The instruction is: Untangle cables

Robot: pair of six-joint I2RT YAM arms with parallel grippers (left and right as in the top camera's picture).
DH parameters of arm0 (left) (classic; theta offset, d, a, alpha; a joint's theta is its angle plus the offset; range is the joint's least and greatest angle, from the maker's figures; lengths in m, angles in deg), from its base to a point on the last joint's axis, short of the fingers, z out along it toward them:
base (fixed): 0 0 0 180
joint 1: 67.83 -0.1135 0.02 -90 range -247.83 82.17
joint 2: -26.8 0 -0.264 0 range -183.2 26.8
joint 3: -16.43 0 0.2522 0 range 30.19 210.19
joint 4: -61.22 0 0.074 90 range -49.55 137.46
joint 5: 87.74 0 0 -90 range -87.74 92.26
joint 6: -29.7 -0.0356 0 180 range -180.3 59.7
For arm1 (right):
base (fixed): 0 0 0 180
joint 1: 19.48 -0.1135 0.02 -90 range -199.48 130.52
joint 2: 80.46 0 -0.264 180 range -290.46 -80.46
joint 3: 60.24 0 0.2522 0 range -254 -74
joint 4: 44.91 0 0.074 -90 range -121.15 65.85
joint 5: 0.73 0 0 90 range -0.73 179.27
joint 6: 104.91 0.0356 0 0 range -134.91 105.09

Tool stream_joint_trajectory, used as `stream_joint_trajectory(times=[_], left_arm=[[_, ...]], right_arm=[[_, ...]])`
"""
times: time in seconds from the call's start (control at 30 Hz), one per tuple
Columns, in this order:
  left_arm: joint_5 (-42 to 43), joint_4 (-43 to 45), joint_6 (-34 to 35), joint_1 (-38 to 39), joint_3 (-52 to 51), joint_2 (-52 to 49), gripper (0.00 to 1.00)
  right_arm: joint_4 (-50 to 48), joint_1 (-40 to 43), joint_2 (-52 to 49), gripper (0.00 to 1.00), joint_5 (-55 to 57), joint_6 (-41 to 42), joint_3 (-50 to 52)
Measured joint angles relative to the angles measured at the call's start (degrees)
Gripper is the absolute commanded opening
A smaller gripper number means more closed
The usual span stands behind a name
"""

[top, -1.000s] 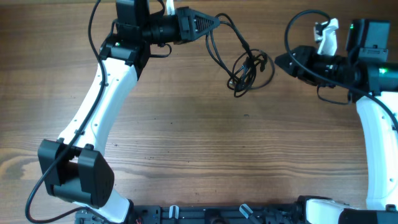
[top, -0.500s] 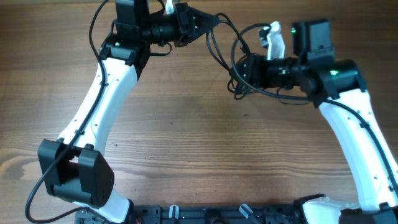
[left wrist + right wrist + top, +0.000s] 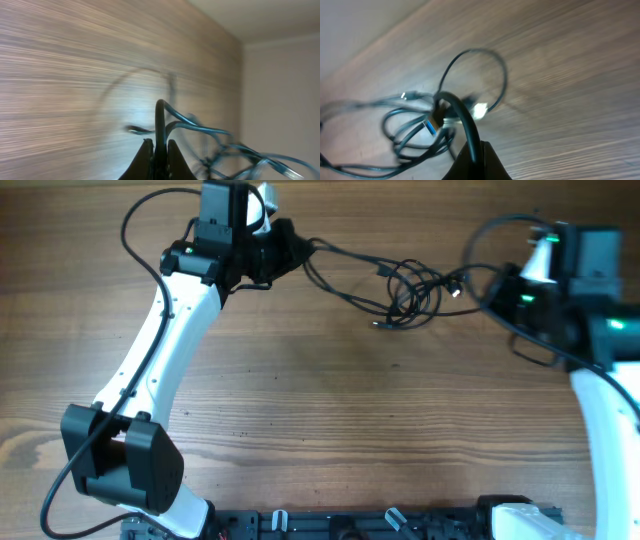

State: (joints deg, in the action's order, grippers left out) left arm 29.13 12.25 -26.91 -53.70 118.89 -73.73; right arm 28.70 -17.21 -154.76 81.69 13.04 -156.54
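Near the far centre, our left gripper (image 3: 291, 252) is clenched on one strand of the cables (image 3: 410, 288). Its arm reaches up the left side of the table (image 3: 330, 410) with the wrist turned rightward, which anchors that end. The knot of loops sits at the far centre, between the two claws. On the right, our right gripper (image 3: 474, 156) pinches another strand, its arm blurred at the far right edge. We judge that the two opposed holds are meant to stretch the tangle apart.
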Motion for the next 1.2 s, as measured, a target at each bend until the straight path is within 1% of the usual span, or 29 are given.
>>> stream_joint_trajectory(times=[0.13,0.17,0.23,0.27,0.33,0.43,0.47,0.57,0.6,0.67,0.7,0.8,0.87,0.9,0.97,1.0,1.07,1.13,1.2], left_arm=[[-10.86,-5.62,-1.75,0.0,0.0,0.0,0.06],[-14.47,-6.91,-2.36,0.02,0.0,0.0,0.12],[-17.68,-7.96,-3.19,0.0,0.0,0.0,0.16],[-18.75,-8.33,-3.45,0.0,0.0,0.0,0.23],[-20.15,-8.33,-4.94,-0.09,0.0,0.0,0.27],[-20.81,-8.35,-6.08,-0.42,0.0,0.0,0.47],[-21.03,-8.33,-6.38,-0.44,0.0,0.0,0.49],[-21.07,-8.33,-6.78,-0.44,0.0,0.0,0.5],[-21.0,-8.28,-6.8,-0.44,0.0,0.0,0.52],[-17.51,-6.69,-8.61,-0.46,0.0,0.0,0.57],[-15.91,-5.81,-9.42,-0.48,0.0,0.0,0.58],[-8.39,-2.45,-11.52,-0.48,0.0,0.0,0.62],[-3.02,0.02,-13.2,-0.48,0.0,0.0,0.71],[-1.64,0.57,-13.75,-0.48,0.0,0.0,0.74],[9.51,3.8,-17.99,-0.55,0.0,0.0,0.79],[14.88,4.83,-19.61,-0.55,0.0,0.0,0.8],[21.4,5.66,-21.4,-0.48,0.0,0.0,0.81],[25.22,5.86,-22.64,-0.48,0.0,0.0,0.82],[26.47,5.88,-23.47,-0.48,0.0,0.0,0.81]], right_arm=[[2.75,9.29,1.25,0.04,-6.08,-3.85,0.0],[3.19,11.8,1.25,0.04,-8.92,-5.31,0.0],[3.3,13.55,1.25,0.04,-12.5,-7.39,0.0],[3.41,14.19,1.25,0.04,-14.88,-9.05,0.0],[3.8,14.38,1.25,0.04,-16.9,-10.67,0.0],[4.11,14.45,1.25,0.04,-17.75,-12.17,0.0],[4.22,14.45,1.25,0.04,-17.66,-12.22,0.0],[4.33,14.56,1.25,0.04,-17.51,-11.96,0.0],[4.35,14.56,1.25,0.05,-17.75,-11.78,0.0],[3.58,13.75,1.11,0.05,-20.63,-12.83,0.0],[2.6,12.57,1.01,0.05,-21.86,-13.16,0.0],[-2.51,5.16,0.35,0.04,-25.27,-12.92,-0.2],[-4.61,-0.42,-0.5,0.05,-25.79,-11.37,-3.15],[-4.87,-2.86,-1.2,0.05,-25.55,-10.64,-6.08],[-4.31,-6.88,-2.95,0.05,-24.65,-9.29,-14.4],[-4.26,-8.7,-4.2,0.04,-24.35,-8.5,-20.33],[-2.51,-9.86,-5.97,0.05,-24.33,-7.37,-29.92],[-2.34,-9.88,-7.98,0.04,-24.41,-6.43,-37.64],[-3.45,-9.88,-10.38,0.05,-24.79,-5.4,-45.29]])
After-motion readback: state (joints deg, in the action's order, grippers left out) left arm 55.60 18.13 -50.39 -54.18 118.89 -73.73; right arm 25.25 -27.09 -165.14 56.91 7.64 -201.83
